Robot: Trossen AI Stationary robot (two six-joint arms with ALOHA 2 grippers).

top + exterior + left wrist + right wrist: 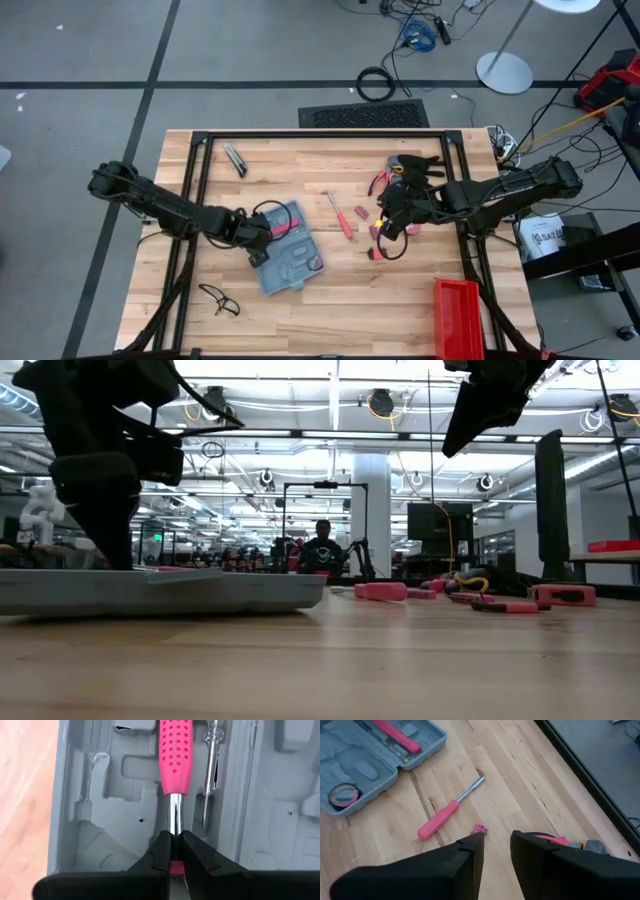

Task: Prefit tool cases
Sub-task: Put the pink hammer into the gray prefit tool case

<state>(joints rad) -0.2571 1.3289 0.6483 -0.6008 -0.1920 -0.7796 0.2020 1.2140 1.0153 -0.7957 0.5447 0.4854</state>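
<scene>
my left fingers (174, 851) pinch the steel shaft of the pink-handled tool (175, 755) – low over its slot in the open grey plastic case (285, 252) – right fingers (495, 851) hover spread, empty.

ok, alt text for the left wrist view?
The left gripper is shut on the metal shaft of a pink-handled tool lying in the grey moulded tray of the open tool case. A slim screwdriver lies in the tray beside it; wooden table shows alongside.
</scene>
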